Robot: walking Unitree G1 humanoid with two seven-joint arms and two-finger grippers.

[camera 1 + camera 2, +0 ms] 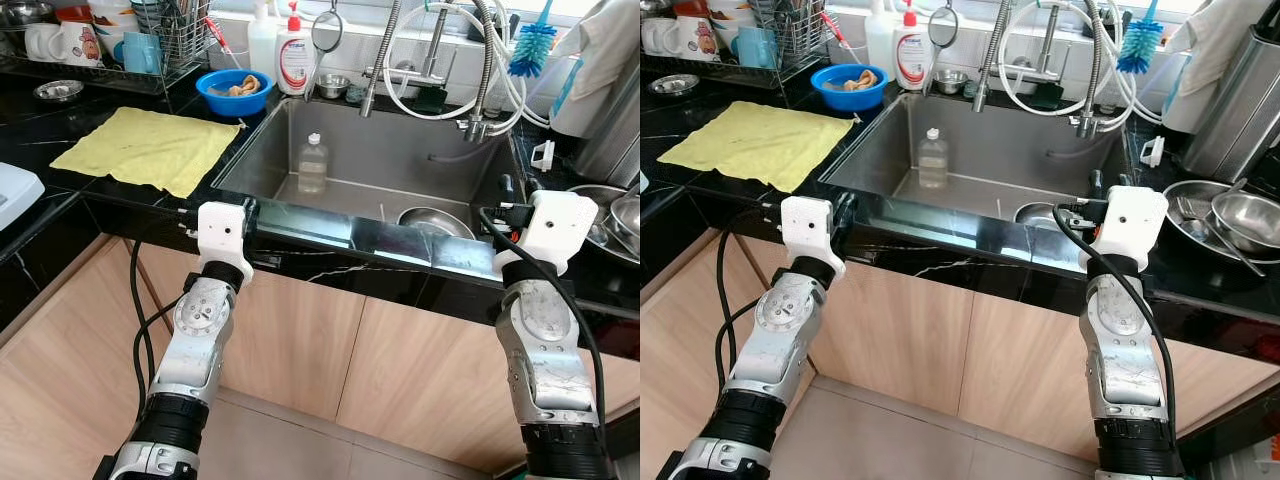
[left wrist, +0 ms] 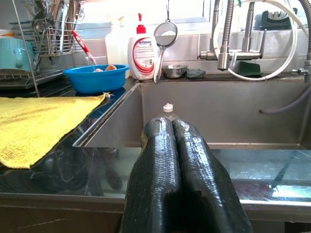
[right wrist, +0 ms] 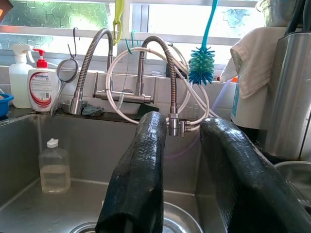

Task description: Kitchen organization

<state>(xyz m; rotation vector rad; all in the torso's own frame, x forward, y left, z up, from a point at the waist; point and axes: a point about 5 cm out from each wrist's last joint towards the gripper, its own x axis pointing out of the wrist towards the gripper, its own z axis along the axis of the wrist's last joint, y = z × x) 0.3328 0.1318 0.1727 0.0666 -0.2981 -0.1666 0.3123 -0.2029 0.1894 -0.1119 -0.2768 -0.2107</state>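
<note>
Clear plastic bottle (image 1: 312,163) with a white cap stands upright at the far left of the steel sink (image 1: 400,160); a steel bowl (image 1: 436,222) lies near right. At the sink's near edge, the left gripper (image 2: 173,145) is closed, empty; the right gripper (image 3: 187,145) is spread. A yellow cloth (image 1: 150,148) lies left.

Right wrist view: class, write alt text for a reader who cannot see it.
The right claw, its two black fingers apart, points into a steel sink where a small clear bottle with a white cap stands upright. Behind are curved faucets, looped white hose, a blue bottle brush and a red-capped soap bottle by a window.
</note>
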